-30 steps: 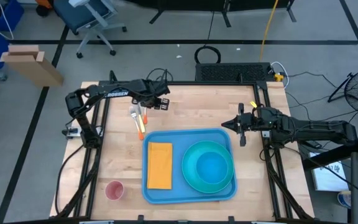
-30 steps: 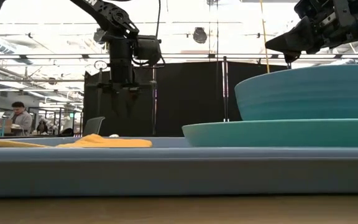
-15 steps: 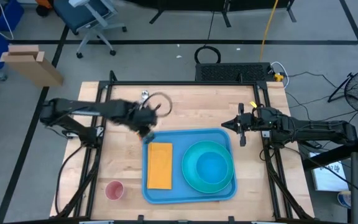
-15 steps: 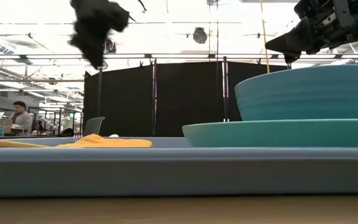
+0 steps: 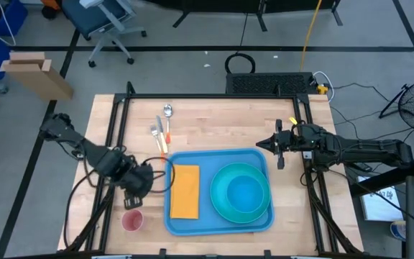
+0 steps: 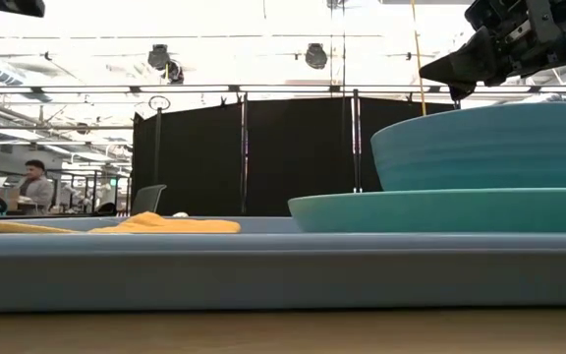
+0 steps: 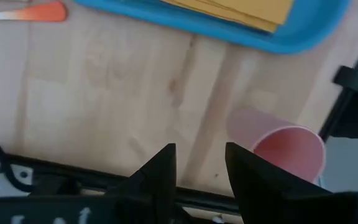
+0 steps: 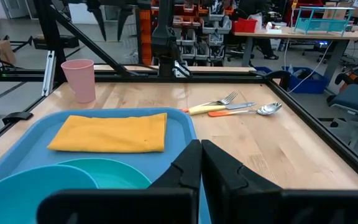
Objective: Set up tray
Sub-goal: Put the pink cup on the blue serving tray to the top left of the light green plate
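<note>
Tray-side, the left pincer (image 5: 136, 188) hovers part open and empty just above the pink plastic cup (image 5: 132, 219); the right pincer (image 5: 277, 146), closed and empty, waits beside the large flat blue plastic tray (image 5: 221, 155) mid-tabletop. It looks stiff, light and smooth: grip its raised rim.

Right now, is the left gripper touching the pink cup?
Apart. The left wrist view shows the left gripper open, with bare wood between its fingertips and the pink cup. The high view also places it just above the cup, off the tray.
</note>
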Tool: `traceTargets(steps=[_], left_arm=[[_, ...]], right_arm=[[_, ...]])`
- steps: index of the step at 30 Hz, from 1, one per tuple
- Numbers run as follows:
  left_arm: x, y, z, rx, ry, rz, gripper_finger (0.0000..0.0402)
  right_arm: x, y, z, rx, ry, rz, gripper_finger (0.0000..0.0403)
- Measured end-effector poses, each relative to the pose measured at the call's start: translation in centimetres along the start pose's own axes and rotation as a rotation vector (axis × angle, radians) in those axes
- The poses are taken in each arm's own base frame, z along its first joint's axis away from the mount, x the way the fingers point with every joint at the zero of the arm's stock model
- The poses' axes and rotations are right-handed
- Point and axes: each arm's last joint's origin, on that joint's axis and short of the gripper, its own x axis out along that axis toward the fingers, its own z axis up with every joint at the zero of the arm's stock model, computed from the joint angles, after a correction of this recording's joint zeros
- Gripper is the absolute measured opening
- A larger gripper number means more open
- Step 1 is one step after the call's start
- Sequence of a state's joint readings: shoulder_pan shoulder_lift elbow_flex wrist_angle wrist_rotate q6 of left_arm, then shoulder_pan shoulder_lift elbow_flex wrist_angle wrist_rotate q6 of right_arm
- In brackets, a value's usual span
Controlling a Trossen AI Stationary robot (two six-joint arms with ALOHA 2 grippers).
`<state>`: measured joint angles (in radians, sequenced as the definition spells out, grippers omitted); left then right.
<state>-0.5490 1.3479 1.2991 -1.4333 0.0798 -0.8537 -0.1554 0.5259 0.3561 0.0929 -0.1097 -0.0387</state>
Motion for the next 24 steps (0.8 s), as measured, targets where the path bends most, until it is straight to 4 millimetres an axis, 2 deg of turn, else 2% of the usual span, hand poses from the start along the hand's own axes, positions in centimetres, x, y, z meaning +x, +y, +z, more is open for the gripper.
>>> traceTargets(steps=[8,13,17,24], left_arm=[[0.5,-2.8,-2.1,0.034,-0.162,0.033,0.0141],[1.1,-4.1,-2.9,-0.014,-0.178,0.026,0.0155],[1.9,-5.3,-3.1,-0.059,-0.162,-0.002,0.0195],[3.8,-7.2,-3.7,0.038,-0.115,0.022,0.0284]], right_arm=[[0.0,0.0,0.0,0.010,0.000,0.000,0.0004],[0.0,0.0,0.0,0.031,0.001,0.000,0.0004],[0.0,0.0,-0.2,0.032,0.004,0.000,0.0004],[0.1,0.0,-0.3,0.030,0.006,-0.001,0.0004]])
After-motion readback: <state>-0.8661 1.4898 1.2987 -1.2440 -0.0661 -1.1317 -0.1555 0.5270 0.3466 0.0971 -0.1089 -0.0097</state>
